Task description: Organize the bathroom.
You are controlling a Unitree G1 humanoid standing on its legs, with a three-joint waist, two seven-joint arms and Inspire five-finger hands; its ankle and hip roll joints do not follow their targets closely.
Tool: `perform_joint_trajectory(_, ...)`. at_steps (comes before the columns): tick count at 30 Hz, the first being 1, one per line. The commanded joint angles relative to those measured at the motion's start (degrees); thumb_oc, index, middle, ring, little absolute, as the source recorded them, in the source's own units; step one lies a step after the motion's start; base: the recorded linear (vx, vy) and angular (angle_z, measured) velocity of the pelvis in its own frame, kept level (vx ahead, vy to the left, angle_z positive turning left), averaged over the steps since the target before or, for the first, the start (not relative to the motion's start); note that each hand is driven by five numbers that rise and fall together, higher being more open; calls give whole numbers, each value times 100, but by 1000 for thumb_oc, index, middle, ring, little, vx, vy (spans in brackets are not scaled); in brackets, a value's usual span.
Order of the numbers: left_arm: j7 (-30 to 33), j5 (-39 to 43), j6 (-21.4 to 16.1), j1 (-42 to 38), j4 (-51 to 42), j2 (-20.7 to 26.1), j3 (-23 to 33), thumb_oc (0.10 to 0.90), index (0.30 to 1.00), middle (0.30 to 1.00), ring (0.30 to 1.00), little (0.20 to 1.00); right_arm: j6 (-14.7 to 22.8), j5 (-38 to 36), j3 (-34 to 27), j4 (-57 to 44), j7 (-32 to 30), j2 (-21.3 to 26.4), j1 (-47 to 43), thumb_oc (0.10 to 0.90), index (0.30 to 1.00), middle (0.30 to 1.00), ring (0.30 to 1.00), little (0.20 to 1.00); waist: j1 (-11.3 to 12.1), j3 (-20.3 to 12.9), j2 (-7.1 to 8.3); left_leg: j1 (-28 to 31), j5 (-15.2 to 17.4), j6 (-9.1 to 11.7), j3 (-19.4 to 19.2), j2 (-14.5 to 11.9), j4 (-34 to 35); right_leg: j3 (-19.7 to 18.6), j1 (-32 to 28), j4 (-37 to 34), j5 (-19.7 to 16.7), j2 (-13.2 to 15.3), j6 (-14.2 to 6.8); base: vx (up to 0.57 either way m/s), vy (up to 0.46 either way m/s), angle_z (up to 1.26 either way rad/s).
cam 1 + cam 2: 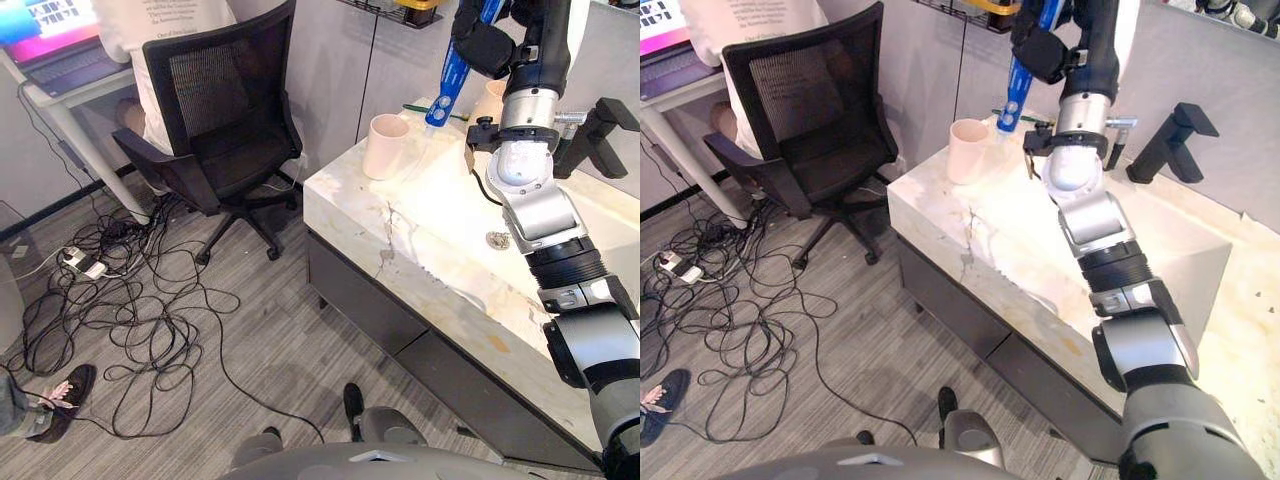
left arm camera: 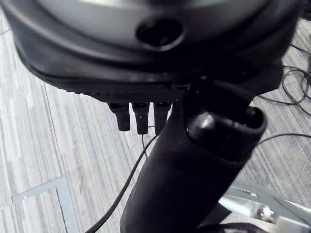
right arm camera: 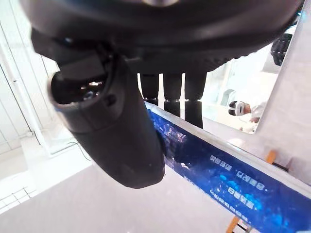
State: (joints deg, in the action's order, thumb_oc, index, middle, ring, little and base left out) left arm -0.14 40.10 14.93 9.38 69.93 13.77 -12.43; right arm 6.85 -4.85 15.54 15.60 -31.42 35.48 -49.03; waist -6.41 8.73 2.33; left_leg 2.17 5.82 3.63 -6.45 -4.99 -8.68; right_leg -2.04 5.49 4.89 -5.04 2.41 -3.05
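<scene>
Low beside the robot, the left robot hand [image 2: 194, 160] hangs over the floor, fingers relaxed and empty. Farther off, above the marble table [image 1: 420, 240] near the pink cup [image 1: 385, 145], the raised right robot hand [image 1: 1045, 45] clasps a blue toothpaste tube [image 1: 1020, 85], likely light, soft and squeezable, best gripped mid-body.

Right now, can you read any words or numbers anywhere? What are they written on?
Blue tube, pinched in the right hand: white print, too blurred to read.
White shirt of the person behind the chair: dark lines of text, too small to read.
Laptop on the desk: bright screen, nothing readable.
Cup, faucet and counter: no writing.
</scene>
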Motion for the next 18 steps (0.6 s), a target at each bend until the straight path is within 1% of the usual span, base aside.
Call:
perform_joint_trajectory(1, -336, -17, -191, -475, -44, -114, -18, 800, 900, 900, 900, 900, 383, 367, -281, -201, 146, 198, -914, 400, 300, 300, 300, 300, 6, -137, -2, 324, 361, -198, -118, -259, -66, -434, 341, 721, 693, 307, -557, -11, 34, -3)
perform_joint_trajectory(6, -390, -161, -258, -499, -9, -113, 43, 800, 900, 900, 900, 900, 277, 524, -241, -177, 240, 319, -948, 400, 300, 300, 300, 300, -55, -202, 58, 414, 456, -245, -209, -225, -53, -522, 349, 647, 630, 338, -618, -1, 23, -9)
perform_joint_trajectory(7, -357, -185, -238, -526, -8, -121, 74, 800, 900, 900, 900, 900, 233, 514, -238, -179, 318, 377, -979, 400, 300, 300, 300, 300, -74, -216, 80, 434, 475, -255, -245, -227, -51, -527, 359, 638, 608, 348, -641, -12, 2, -11)
perform_joint_trajectory(13, -308, -289, -237, -606, 58, -131, 96, 800, 900, 900, 900, 900, 245, 275, -165, -81, 353, 539, -1099, 400, 300, 300, 300, 300, -101, -251, 155, 429, 537, -285, -340, -231, -119, -532, 369, 626, 591, 369, -662, -31, -27, -8)
perform_joint_trajectory(15, -228, -189, -292, -650, 52, -139, 63, 800, 900, 900, 900, 900, 275, 248, -97, -66, 364, 561, -1124, 400, 300, 300, 300, 300, -119, -258, 174, 440, 610, -302, -396, -267, -243, -480, 398, 733, 649, 340, -608, -37, -61, -10)
perform_joint_trajectory(18, -213, -72, -393, -680, 27, -145, 67, 800, 900, 900, 900, 900, 285, 98, -86, -68, 386, 566, -1119, 400, 300, 300, 300, 300, -123, -251, 173, 421, 643, -291, -371, -291, -345, -435, 414, 828, 717, 275, -532, -41, -42, -8)
